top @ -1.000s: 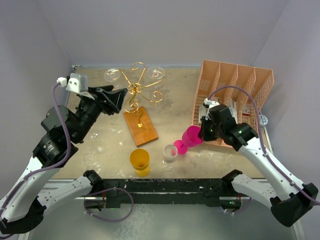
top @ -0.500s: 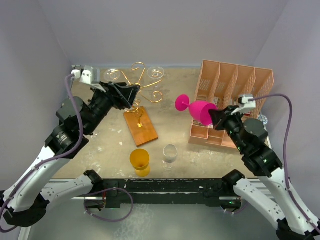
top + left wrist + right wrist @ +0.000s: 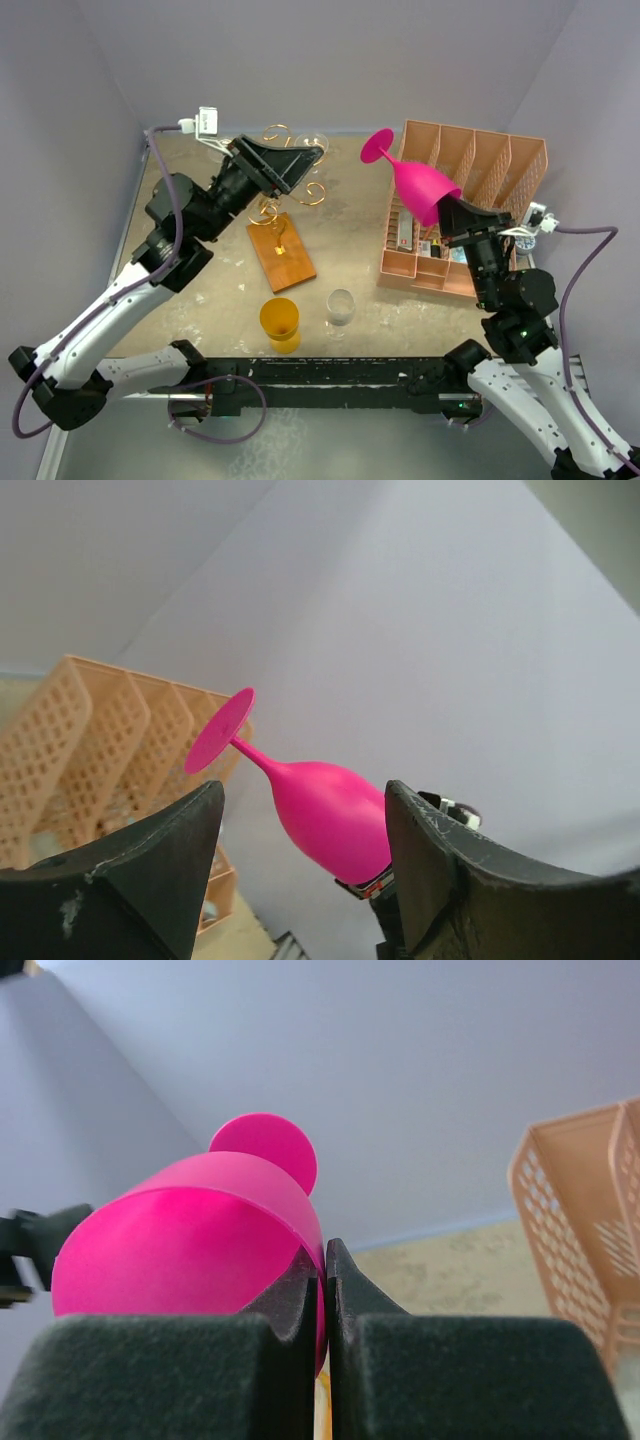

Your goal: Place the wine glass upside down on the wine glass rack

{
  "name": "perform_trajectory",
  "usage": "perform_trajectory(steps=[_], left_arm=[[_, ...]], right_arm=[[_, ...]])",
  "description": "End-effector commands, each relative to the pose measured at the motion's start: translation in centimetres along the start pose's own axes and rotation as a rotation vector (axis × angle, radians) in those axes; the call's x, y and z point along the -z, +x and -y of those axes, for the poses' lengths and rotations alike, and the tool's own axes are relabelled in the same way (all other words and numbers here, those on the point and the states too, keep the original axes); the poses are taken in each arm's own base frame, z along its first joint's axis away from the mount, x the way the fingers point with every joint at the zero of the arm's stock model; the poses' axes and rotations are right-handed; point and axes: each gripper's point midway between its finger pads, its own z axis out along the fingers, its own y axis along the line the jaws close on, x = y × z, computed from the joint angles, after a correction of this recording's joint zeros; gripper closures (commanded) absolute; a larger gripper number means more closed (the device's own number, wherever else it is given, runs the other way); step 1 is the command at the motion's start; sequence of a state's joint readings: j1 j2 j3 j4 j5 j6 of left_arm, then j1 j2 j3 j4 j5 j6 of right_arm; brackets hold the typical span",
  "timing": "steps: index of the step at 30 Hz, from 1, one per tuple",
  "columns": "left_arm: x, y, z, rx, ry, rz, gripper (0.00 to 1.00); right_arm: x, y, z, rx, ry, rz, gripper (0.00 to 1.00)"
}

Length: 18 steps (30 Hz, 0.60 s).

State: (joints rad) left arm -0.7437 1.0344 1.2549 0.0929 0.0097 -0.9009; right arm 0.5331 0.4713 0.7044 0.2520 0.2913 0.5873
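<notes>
Two right gripper (image 3: pixel 447 210) fingers clamp the rim of the magenta plastic wine glass (image 3: pixel 420 188), foot tilted up-left; left gripper (image 3: pixel 305 168), jaws apart, faces it.

Part of wine glass rack (image 3: pixel 281 250) behind L gripper (image 3: pixel 300 168); pink glass (image 3: pixel 420 185) rim partly behind R gripper (image 3: pixel 450 212).

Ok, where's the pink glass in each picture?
Top external: the pink wine glass is right of middle near the top, tilted, foot up and left.
Left wrist: the pink wine glass is low in the middle, foot up-left.
Right wrist: the pink wine glass fills the lower left, rim pinched by the right gripper.
Shared landmark: the salmon-pink slotted organizer, right in the top and right wrist views, left in the left wrist view.
</notes>
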Motion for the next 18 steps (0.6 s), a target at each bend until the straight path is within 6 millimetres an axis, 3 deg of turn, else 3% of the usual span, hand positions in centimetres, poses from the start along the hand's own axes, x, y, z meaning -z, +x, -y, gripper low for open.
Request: perform_trajectory(steps=[1, 6, 13, 18], left_arm=[[-1.2, -1.0, 6.3, 0.176, 0.265, 0.023, 0.37], [-3.0, -0.3, 6.8, 0.232, 0.288, 0.030, 0.38], [-5.3, 3.0, 6.3, 0.260, 0.230, 0.037, 0.41], [-6.3, 3.5, 6.5, 0.267, 0.201, 0.083, 0.43]], right_arm=[[0.1, -5.6, -4.6, -0.153, -0.178, 0.199, 1.00], [-0.2, -7.1, -6.6, -0.199, -0.265, 0.246, 1.00], [-0.6, -6.9, -7.4, -0.238, -0.306, 0.237, 1.00], [-0.7, -6.2, -7.9, -0.236, -0.338, 0.216, 1.00]])
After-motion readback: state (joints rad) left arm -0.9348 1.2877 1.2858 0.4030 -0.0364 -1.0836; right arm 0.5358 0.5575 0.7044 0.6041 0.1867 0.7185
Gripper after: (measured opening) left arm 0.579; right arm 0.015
